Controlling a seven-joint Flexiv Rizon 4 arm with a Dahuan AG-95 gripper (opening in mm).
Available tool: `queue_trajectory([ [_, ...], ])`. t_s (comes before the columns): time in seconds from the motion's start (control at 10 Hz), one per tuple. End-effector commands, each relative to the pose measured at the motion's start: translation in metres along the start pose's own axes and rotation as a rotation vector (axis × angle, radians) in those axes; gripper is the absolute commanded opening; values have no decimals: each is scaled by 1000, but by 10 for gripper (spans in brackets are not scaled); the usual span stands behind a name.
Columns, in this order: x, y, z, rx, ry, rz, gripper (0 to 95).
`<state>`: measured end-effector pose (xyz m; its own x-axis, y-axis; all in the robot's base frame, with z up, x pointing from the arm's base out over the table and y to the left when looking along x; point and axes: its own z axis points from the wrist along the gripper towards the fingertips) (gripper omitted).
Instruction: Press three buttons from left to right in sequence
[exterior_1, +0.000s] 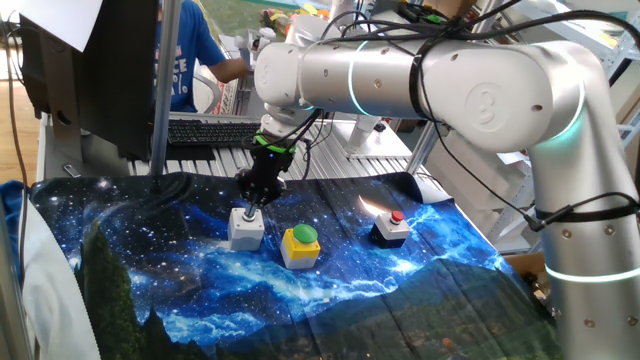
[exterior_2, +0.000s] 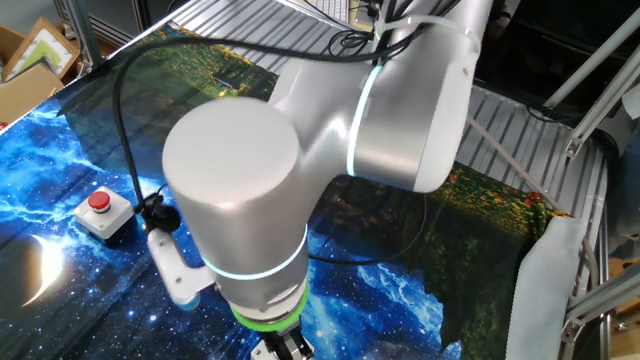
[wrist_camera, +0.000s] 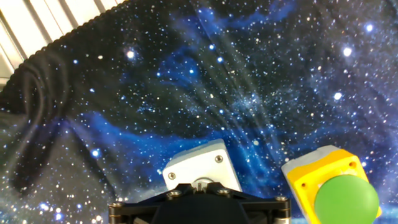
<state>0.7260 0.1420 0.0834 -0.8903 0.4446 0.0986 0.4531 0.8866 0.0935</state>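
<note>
My claw (exterior_1: 251, 209) over grey box (exterior_1: 246, 227), leftmost so first; finger gap can't tell; yellow box (exterior_1: 300, 247) next.

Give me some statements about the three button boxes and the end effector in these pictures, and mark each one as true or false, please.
1. The end effector is at the grey box, the leftmost of the three in one fixed view. True.
2. The yellow box carries a red cap. False: it carries a large green dome.
3. The box with the small red cap stands at the right end of the row in one fixed view. True.
4. The three boxes stand on bare metal. False: they stand on a cloth with a starry print.
5. In the hand view, the yellow box lies to the left of the grey box. False: it lies to its right.
</note>
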Motion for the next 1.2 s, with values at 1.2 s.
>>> queue_trajectory([
  [1.2, 5, 14, -105, 77, 78, -101, 0],
])
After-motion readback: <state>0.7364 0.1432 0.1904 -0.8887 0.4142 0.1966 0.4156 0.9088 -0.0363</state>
